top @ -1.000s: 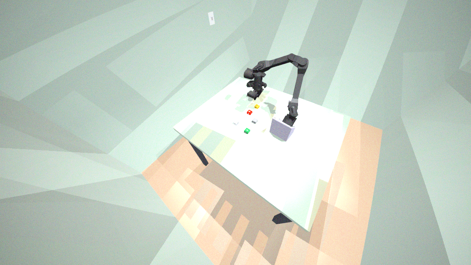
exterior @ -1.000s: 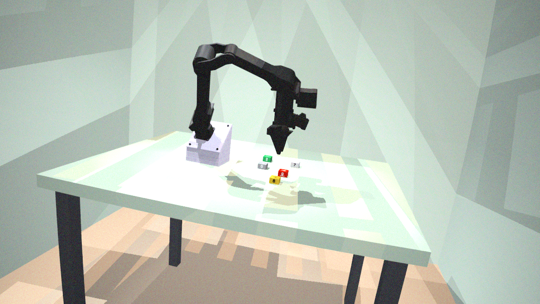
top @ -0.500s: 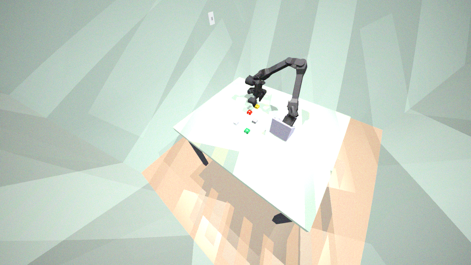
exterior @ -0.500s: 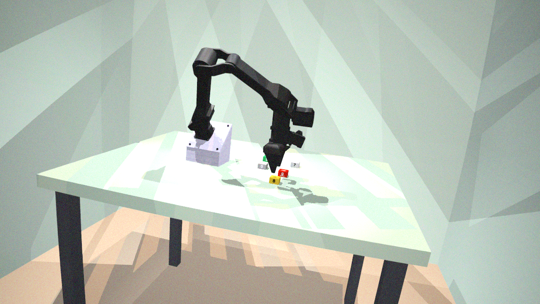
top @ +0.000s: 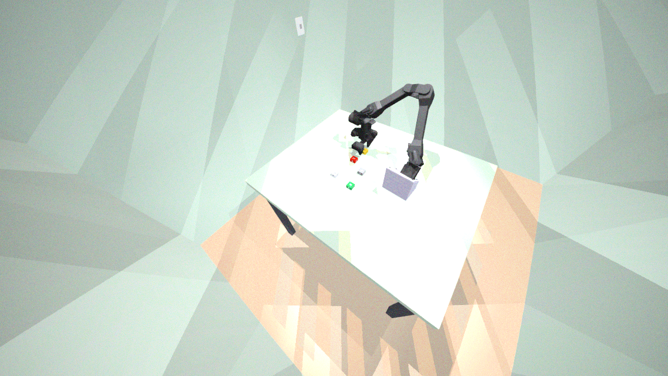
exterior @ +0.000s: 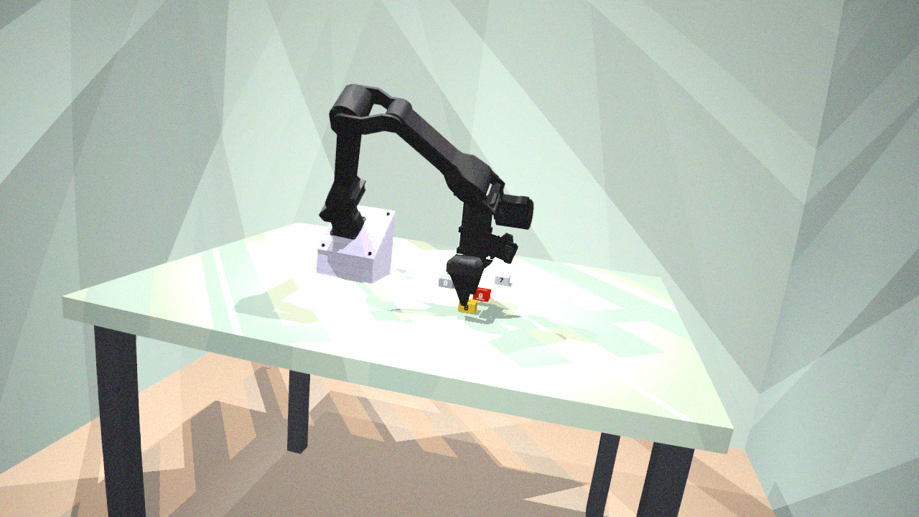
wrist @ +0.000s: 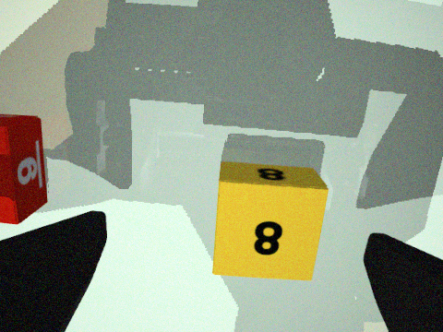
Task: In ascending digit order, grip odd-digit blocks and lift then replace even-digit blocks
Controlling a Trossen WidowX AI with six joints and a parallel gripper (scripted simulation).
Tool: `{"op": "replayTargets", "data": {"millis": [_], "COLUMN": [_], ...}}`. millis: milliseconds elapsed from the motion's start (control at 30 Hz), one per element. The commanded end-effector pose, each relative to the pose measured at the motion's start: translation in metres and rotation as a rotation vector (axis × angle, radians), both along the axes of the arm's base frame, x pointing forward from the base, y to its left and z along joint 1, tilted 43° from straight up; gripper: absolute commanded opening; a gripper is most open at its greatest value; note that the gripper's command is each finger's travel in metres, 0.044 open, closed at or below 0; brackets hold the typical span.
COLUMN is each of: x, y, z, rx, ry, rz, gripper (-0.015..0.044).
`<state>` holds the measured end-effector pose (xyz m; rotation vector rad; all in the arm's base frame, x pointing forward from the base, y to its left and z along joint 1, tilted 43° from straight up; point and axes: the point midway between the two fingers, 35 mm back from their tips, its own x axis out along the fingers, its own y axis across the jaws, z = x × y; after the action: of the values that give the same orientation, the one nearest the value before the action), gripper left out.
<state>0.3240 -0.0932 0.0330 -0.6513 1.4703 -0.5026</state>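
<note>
My gripper (top: 365,148) (exterior: 465,303) (wrist: 238,238) is open, low over the yellow block (top: 365,151) (exterior: 472,308) (wrist: 263,231), which shows an 8. In the wrist view this block lies between the spread fingertips, nearer the right one, and nothing is gripped. The red block (top: 353,159) (exterior: 482,295) (wrist: 31,184) bears a digit with a bar, a 9 if the bar is an underline; it is beyond the left finger. A grey block (top: 360,172) (exterior: 445,281) shows 0. A white block (top: 334,174) (exterior: 502,280) shows 7. A green block (top: 350,185) is hidden in the exterior view.
The arm stands on a pale lilac base (top: 397,184) (exterior: 354,267) on the white table (top: 420,243) (exterior: 192,301). The red block is close beside the yellow one. The grey, white and green blocks lie farther off. Arm shadows fall around the yellow block.
</note>
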Motion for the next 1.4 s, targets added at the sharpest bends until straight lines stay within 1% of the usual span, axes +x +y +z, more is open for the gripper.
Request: {"op": "replayTargets", "data": {"millis": [0,67,400,433,1067,1367], "x": [-0.0026,-0.0027,-0.0027,-0.0027,-0.0022,-0.0028], "y": [-0.0059,-0.0066,-0.0066,-0.0066,-0.0055,0.0017], "z": [-0.0079,-0.0086,-0.0086,-0.0086,-0.0085,-0.0001], "rx": [-0.006,-0.006,-0.006,-0.006,-0.001,-0.003], "ry": [0.014,0.014,0.014,0.014,0.014,0.014], "rz": [0.000,0.000,0.000,0.000,0.003,0.001], "gripper": [0.0400,0.0400,0.0137,0.0120,0.0120,0.0120]}}
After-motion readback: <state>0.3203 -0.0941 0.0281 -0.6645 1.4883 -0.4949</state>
